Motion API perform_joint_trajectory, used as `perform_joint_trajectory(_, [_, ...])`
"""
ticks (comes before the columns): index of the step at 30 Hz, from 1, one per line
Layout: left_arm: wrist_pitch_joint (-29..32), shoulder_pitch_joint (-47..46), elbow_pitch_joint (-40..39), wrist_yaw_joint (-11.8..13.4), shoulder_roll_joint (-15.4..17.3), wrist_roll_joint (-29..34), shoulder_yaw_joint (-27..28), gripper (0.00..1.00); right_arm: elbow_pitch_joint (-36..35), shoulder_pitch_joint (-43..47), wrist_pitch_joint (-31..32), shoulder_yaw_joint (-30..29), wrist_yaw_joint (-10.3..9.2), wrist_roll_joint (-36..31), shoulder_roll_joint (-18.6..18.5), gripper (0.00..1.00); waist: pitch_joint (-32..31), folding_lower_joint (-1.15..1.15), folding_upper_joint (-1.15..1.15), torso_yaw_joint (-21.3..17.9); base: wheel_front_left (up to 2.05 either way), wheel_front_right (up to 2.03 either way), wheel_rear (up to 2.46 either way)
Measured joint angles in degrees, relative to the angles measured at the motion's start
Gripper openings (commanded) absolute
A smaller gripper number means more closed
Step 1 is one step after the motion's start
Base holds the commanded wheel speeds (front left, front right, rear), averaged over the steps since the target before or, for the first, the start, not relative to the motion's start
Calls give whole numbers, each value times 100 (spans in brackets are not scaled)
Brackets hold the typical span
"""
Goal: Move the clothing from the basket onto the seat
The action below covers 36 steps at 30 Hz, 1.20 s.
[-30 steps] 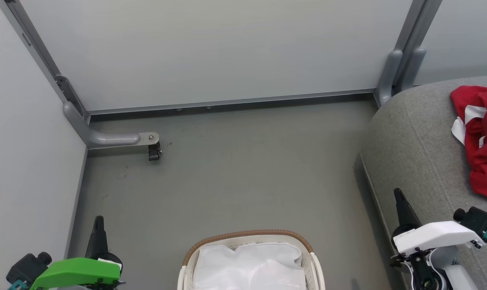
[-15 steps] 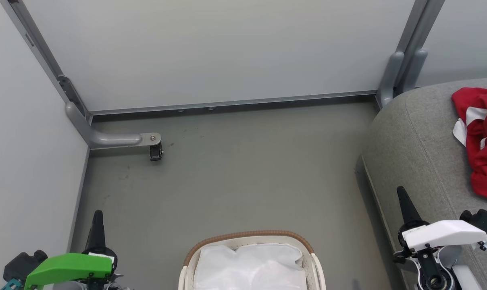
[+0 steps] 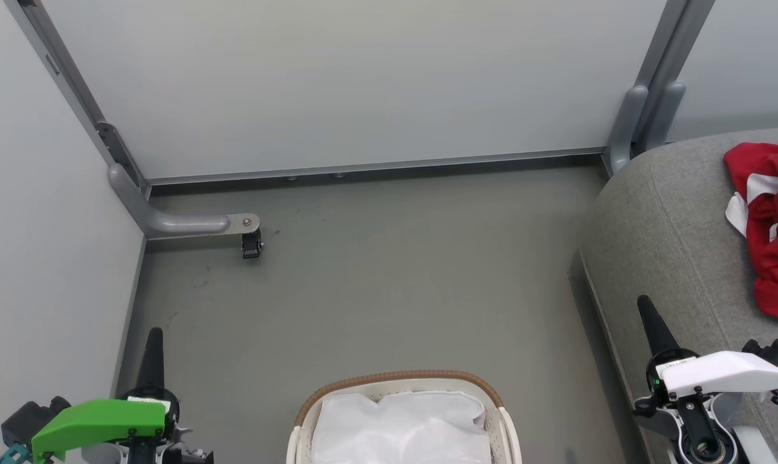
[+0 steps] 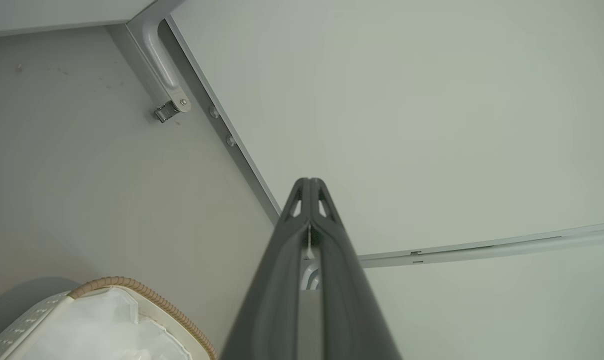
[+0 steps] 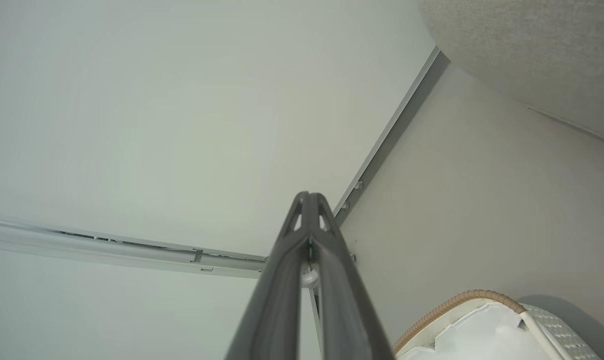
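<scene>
Clothing (image 3: 772, 238): red garments with white trim, bunched in a heap on the seat (image 3: 672, 245) and cut off by the head view's right edge. Seat: grey upholstered cushion with a rounded corner, standing on the grey floor (image 3: 389, 270) to the right of the basket (image 3: 395, 377), with a gap between them. Basket: white, with a tan woven rim, bottom centre between the two grippers; a white cloth liner (image 3: 402, 428) lies inside. Left gripper (image 3: 153, 341): lower left, green wrist cover, fingers pressed together tip to tip in the left wrist view (image 4: 309, 187). Right gripper (image 3: 646, 309): lower right beside the seat's edge, white wrist cover, fingers likewise together (image 5: 309, 196). Backdrop: pale wall panels (image 3: 350, 84) and a small caster (image 3: 250, 243).
</scene>
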Motion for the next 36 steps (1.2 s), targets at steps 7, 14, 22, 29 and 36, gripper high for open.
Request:
perform_joint_trajectory(7, [82,-63,-42,0,1,-327,23,0,-52,14,96,-35,0,365,-3,0,-12,0,0,15,0,0,0])
perform_joint_trajectory(14, [177,-73,-76,0,2,-645,44,0,-108,17,189,-67,0,712,-5,0,-24,0,0,30,0,0,0])
perform_joint_trajectory(22, [277,-127,-113,0,4,-978,68,0,-169,35,283,-103,0,1082,-8,0,-39,0,0,47,0,0,0])
perform_joint_trajectory(29, [352,-143,-140,0,5,-1258,90,0,-219,37,360,-134,0,1390,-9,0,-51,0,0,62,0,0,0])
perform_joint_trajectory(36, [426,-188,-168,0,7,-1519,112,0,-261,49,436,-164,0,1683,-11,0,-64,0,0,77,0,0,0])
